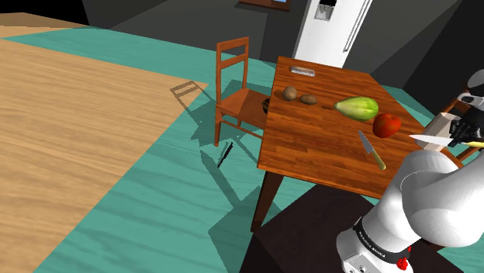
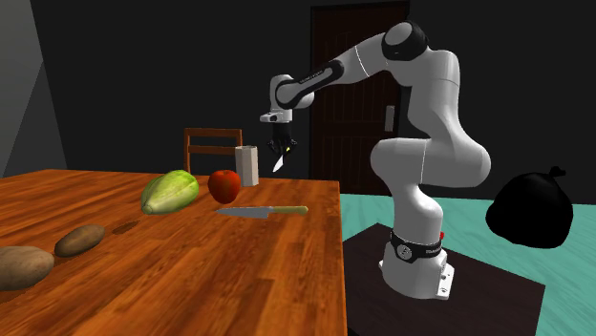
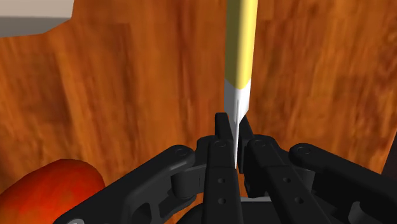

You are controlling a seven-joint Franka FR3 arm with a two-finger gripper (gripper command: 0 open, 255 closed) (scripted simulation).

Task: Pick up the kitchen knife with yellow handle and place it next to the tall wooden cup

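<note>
While above the table [image 1: 322, 151], yellow-handled knife [image 3: 242, 44] between tight fingers [image 3: 221, 139].

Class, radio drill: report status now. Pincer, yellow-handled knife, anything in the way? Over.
Pincer shut on yellow-handled knife, aloft above table. Pale tall cup close by; knife not yet down. Second knife, red fruit lie nearby.

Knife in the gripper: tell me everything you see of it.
The knife has a plain yellow handle and a silver-white blade, seen edge-on in the wrist view. The gripper is shut on the blade, handle pointing away from it. It hangs above the wooden table, near the pale tall cup; nothing else touches it.
</note>
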